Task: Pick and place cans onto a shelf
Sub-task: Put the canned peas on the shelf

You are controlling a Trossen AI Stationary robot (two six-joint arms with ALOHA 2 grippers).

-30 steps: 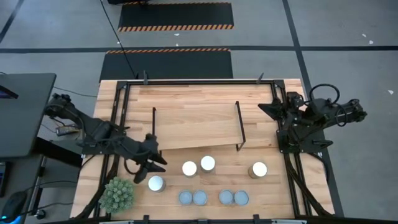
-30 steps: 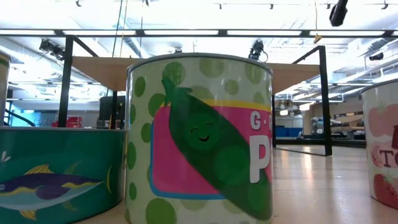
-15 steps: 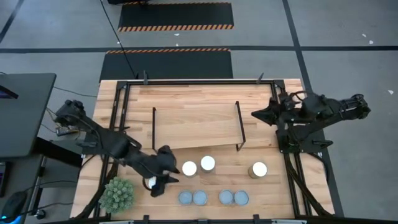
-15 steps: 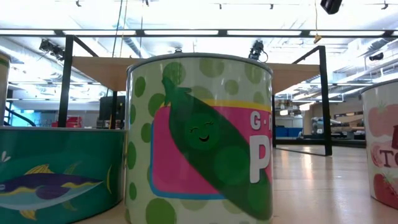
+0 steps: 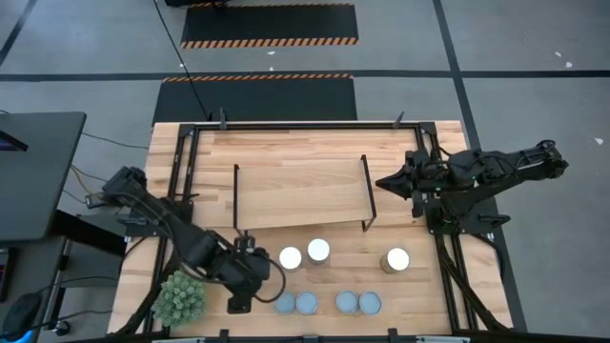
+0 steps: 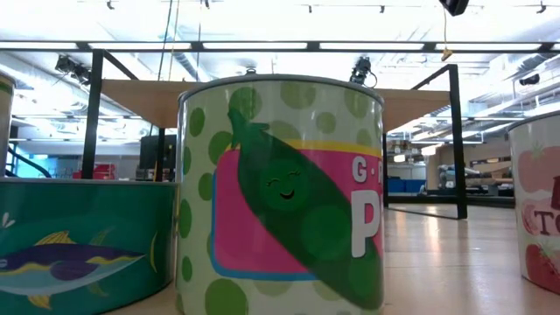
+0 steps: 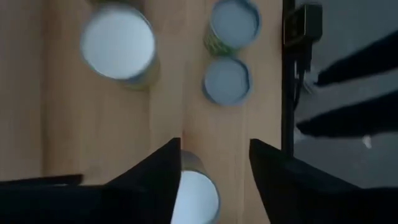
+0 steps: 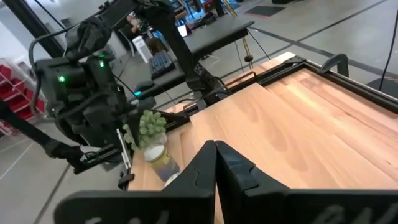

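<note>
Silver-topped cans point(image 5: 317, 251): three in view, a fourth under the left tool point(image 5: 240, 289)
Blue-grey cans point(image 5: 295, 303): four, front row
Shelf point(image 5: 301, 195): bare
Left tool: part open, above can, not gripping
Right tool point(image 5: 386, 181): shut, empty, beside shelf
Worktop point(image 5: 305, 145): light wood

Spiky green plant ball point(image 5: 179, 297) sits at near-left corner of the wooden tabletop point(image 5: 286, 152), inside the black frame point(image 5: 305, 124). Dark desk point(image 5: 33, 171) stands left of the table, off it. Two hazard-striped black floor mats point(image 5: 269, 24) lie beyond the far edge on grey floor.
</note>
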